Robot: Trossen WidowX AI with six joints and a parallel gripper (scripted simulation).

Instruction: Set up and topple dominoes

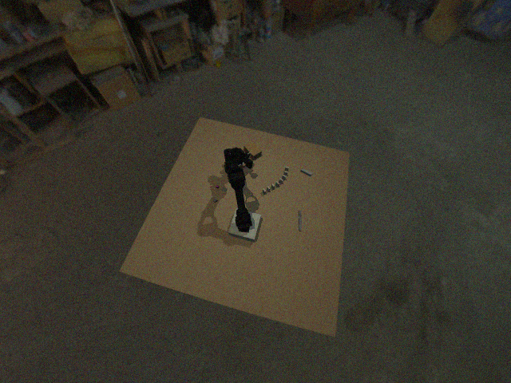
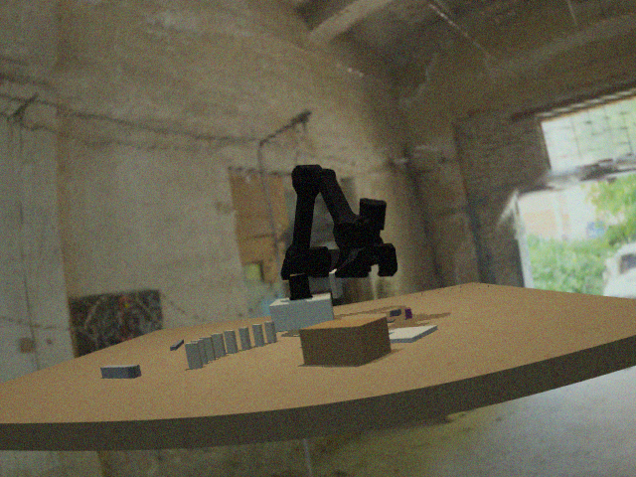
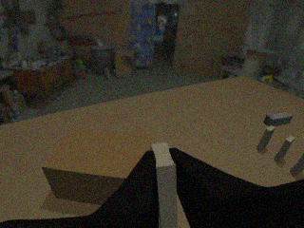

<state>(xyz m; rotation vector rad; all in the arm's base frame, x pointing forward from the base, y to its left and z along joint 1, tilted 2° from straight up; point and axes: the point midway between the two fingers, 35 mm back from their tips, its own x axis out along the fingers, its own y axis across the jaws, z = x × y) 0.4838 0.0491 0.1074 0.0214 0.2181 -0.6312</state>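
Note:
A curved row of several pale dominoes (image 1: 277, 184) (image 2: 231, 341) (image 3: 284, 149) stands upright. My gripper (image 1: 250, 163) (image 2: 335, 272) (image 3: 161, 156) is shut on a pale domino (image 3: 166, 190), held in the air above the table and off to one side of the row. In the wrist view the held domino rises between the two black fingers. Another grey domino (image 1: 306, 171) (image 2: 120, 372) (image 3: 277, 120) lies down, beyond the row's outer end and apart from it. The gripper's exact height is hard to tell.
A brown block (image 2: 344, 343) (image 3: 87, 152) stands near the gripper, with a white plate (image 2: 413, 333) behind it. A thin grey bar (image 1: 299, 220) (image 2: 176, 345) lies right of the base in the top view. A small purple object (image 1: 217, 187) (image 2: 407, 313) and a small dark piece (image 2: 395, 312) lie together.

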